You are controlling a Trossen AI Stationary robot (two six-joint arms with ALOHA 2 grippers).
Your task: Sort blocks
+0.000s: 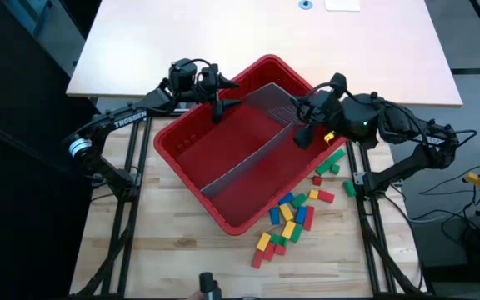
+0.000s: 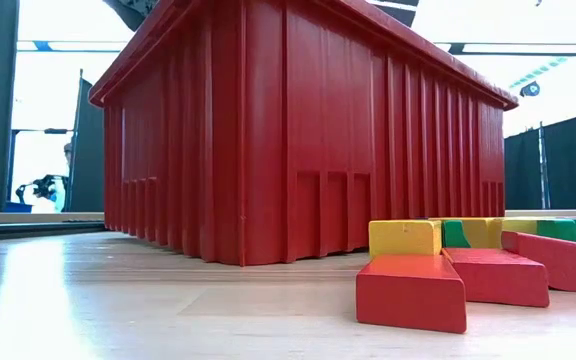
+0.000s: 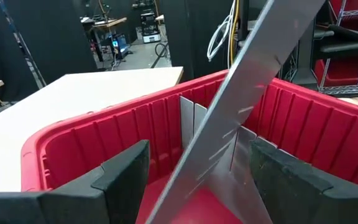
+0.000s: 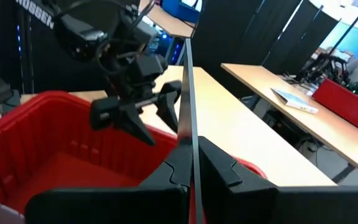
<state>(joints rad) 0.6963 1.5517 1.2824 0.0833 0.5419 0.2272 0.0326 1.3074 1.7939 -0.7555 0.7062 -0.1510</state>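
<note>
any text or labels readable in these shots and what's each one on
"TROSSEN": white letters on the left arm, high view.
"ROBSEN" or similar: white letters, partly cut off, on the left arm's link in the right wrist view; not fully readable.
Nothing readable on the red bin, the blocks or the grey panel.

bright overhead light | backlit glare in low view | dark surroundings

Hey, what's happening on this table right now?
The right gripper is shut on a grey divider panel, held over the red bin. The left gripper hovers open at the bin's far rim beside another grey panel. The blocks lie unsorted on the table beside the bin.
</note>
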